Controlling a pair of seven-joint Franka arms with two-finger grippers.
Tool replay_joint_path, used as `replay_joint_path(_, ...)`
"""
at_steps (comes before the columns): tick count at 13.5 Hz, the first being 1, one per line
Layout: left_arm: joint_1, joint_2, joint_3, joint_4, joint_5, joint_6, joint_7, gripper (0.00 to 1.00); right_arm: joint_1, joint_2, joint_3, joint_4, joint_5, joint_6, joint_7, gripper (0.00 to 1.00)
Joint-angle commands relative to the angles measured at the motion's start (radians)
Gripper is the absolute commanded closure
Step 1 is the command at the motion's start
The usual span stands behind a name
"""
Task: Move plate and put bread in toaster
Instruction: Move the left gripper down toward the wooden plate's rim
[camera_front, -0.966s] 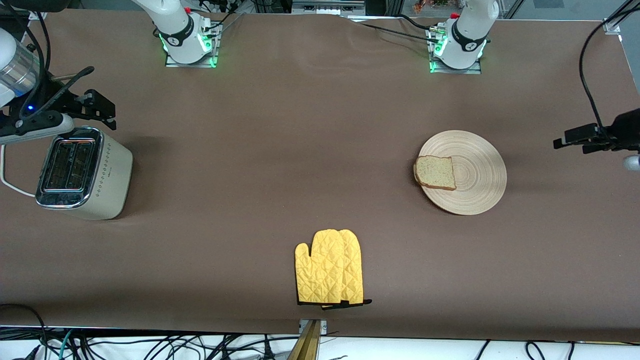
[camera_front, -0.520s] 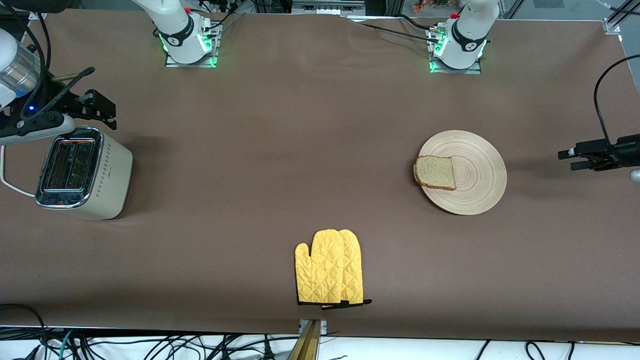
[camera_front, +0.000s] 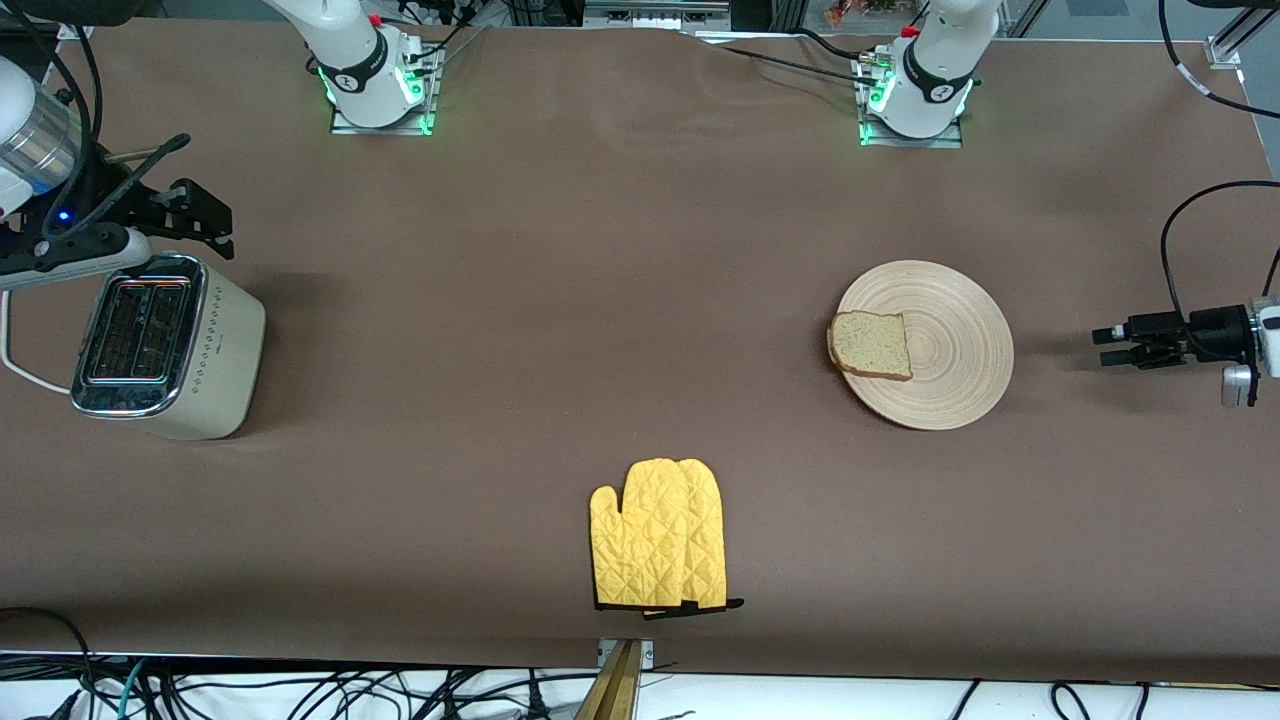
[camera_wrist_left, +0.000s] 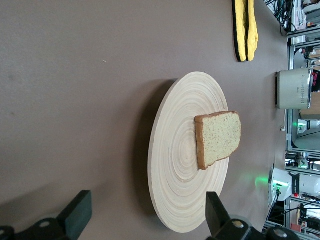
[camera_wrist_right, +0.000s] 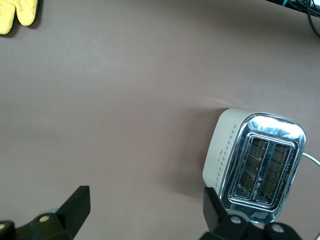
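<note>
Left end effector (camera_front: 1104, 345): jaws wide, empty, now lower, level with the plate (camera_front: 950, 330) carrying the bread (camera_front: 872, 345); I judge approach. Right end effector (camera_front: 205, 225): open, waiting over the toaster (camera_front: 165, 345).

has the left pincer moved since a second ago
Yes. The open left pincer has come down the front view, from level with the plate's top rim to level with the bread.

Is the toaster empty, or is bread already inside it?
Empty. Both slots of the toaster show only dark wire guides, and the bread lies on the plate.
</note>
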Motion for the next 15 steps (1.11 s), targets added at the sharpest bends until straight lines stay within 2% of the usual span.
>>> replay_joint_path(1,0.009,0.048,-0.009,0.040,-0.047,-0.015,0.023,0.00,0.002,-0.007,0.001,0.000,-0.013,-0.012,-0.005,0.00)
replay_joint_path(11,0.029,0.136,-0.012,0.017,-0.116,0.025,0.006,0.00,0.001,-0.007,0.001,-0.001,-0.013,-0.012,-0.001,0.00)
replay_joint_path(15,-0.029,0.095,-0.018,-0.107,-0.157,0.072,0.003,0.00,0.001,-0.007,0.001,-0.001,-0.013,-0.012,-0.003,0.00)
